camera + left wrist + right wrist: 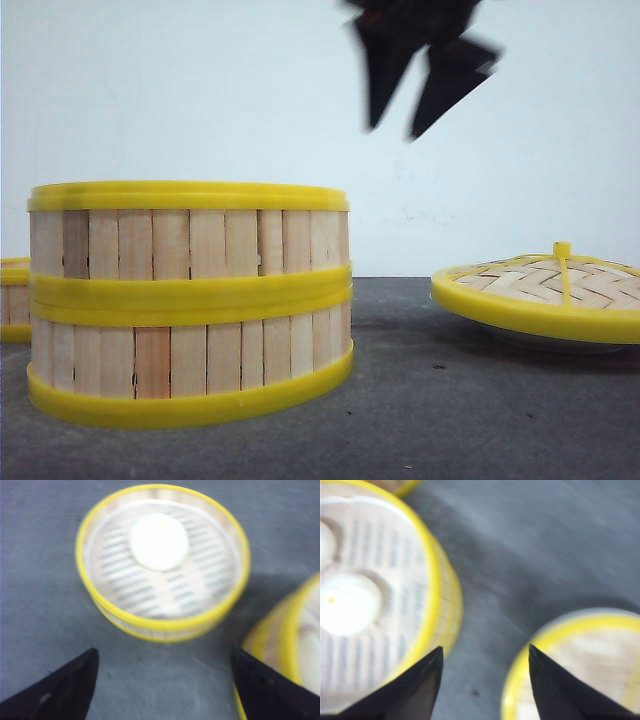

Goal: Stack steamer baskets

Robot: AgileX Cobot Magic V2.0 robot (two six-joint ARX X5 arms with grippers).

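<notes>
Two steamer baskets stand stacked at front left: the upper basket [190, 240] on the lower basket [190, 362]. A third basket [14, 296] peeks in at the far left edge. In the left wrist view this single basket [165, 626] holds a white bun [159, 541], and my left gripper [164, 650] hangs open and empty short of it, the stack [295, 645] beside one finger. My right gripper [393, 132] is high up, blurred, open and empty. In its wrist view the right gripper [485, 647] hovers over the table between the stack [432, 605] and the lid.
A domed woven lid [545, 285] with a yellow rim lies on a white plate [560, 346] at the right; the lid [590, 655] also shows in the right wrist view. White buns [347, 605] sit in the top basket. Dark grey table [420, 420]; white wall behind.
</notes>
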